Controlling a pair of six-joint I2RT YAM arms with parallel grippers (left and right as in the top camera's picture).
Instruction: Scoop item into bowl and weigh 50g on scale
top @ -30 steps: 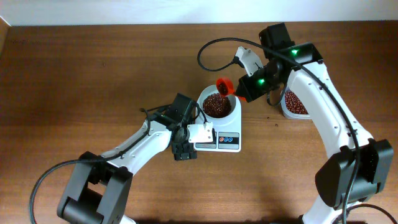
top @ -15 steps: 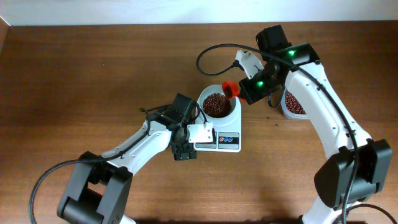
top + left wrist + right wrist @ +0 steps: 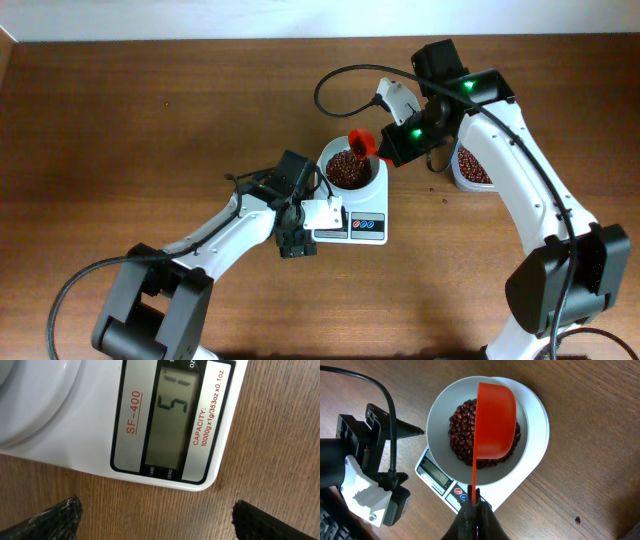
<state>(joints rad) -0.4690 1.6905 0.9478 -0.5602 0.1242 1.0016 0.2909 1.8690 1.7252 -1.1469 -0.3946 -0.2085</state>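
Observation:
The white bowl point(image 3: 376, 180) stands on the scale point(image 3: 372, 236) and holds a pile of dark red-brown beans point(image 3: 346, 170). My right gripper point(image 3: 385, 150) is shut on the thin handle of a red scoop point(image 3: 361, 142), which hangs over the bowl's far right rim. From the right wrist, the scoop point(image 3: 495, 420) covers part of the beans point(image 3: 461, 422) inside the bowl point(image 3: 436, 420); its contents are hidden. My left gripper point(image 3: 297, 243) hovers open by the scale's near left corner. Its fingers point(image 3: 57, 520) are spread wide over bare wood, facing the lit display point(image 3: 172, 420).
A clear tub of beans point(image 3: 474, 170) sits right of the scale, partly under the right arm. One stray bean point(image 3: 577, 520) lies on the wood between tub and scale. The left arm's camera block point(image 3: 367, 497) crowds the scale's display side.
The red scoop swung slightly right and came back left over the bowl's rim. The left arm has not moved.

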